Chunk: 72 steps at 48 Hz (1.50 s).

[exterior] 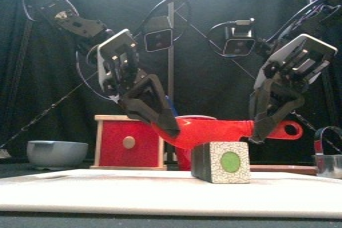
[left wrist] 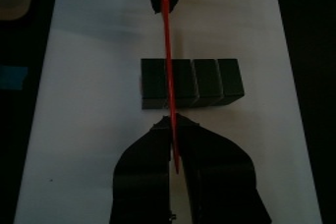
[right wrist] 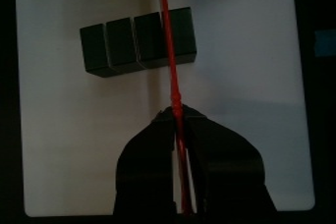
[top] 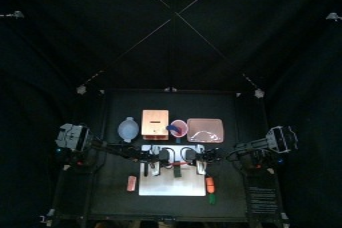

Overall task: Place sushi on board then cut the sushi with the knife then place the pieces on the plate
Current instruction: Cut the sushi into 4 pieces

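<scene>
Red toy knife (exterior: 214, 127) hung level at mid frame, held at both ends. Left gripper (exterior: 171, 123) and right gripper (exterior: 271, 132) each had jaws clamped tight on it. Dark green sushi roll (exterior: 221, 162) sat on white cutting board (exterior: 107, 190) at lower centre, directly under the blade and between the two sets of jaws. Could not tell whether blade touched roll. In the wrist views, the blade edge crossed the roll at one end block.

Red knife (exterior: 221, 130) above sushi roll (exterior: 221, 162), white board (exterior: 80, 187)
</scene>
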Available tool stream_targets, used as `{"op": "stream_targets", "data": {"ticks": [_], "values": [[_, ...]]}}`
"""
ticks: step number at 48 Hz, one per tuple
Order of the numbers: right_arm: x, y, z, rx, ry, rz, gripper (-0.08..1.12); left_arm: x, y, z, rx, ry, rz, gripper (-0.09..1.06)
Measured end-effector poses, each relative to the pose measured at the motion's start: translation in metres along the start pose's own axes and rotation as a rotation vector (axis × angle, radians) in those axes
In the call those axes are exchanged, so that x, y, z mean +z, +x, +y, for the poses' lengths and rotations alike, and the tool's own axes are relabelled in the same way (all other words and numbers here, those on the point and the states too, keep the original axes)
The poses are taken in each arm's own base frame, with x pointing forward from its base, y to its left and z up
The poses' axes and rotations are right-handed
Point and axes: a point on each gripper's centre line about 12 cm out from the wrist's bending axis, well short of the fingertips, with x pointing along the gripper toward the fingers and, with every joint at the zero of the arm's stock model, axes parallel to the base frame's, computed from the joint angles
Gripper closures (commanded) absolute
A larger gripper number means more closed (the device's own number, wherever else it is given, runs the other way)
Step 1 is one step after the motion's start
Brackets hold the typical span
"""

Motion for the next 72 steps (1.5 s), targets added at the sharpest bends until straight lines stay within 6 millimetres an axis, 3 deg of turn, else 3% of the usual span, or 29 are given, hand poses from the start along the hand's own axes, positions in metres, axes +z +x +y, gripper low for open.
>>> {"op": "stream_targets", "data": {"ticks": [26,55,72], "values": [[-0.010,0.017,0.000,-0.003,0.030,0.060,0.67,-0.020,0.018,0.005,0.015,0.000,0.060,0.56],[-0.015,0.021,-0.023,-0.051,0.057,0.084,0.67,-0.022,0.023,0.028,0.057,-0.017,0.092,0.56],[-0.009,0.018,-0.027,-0.060,0.062,0.080,0.67,-0.018,0.018,0.035,0.065,0.004,0.093,0.56]]}}
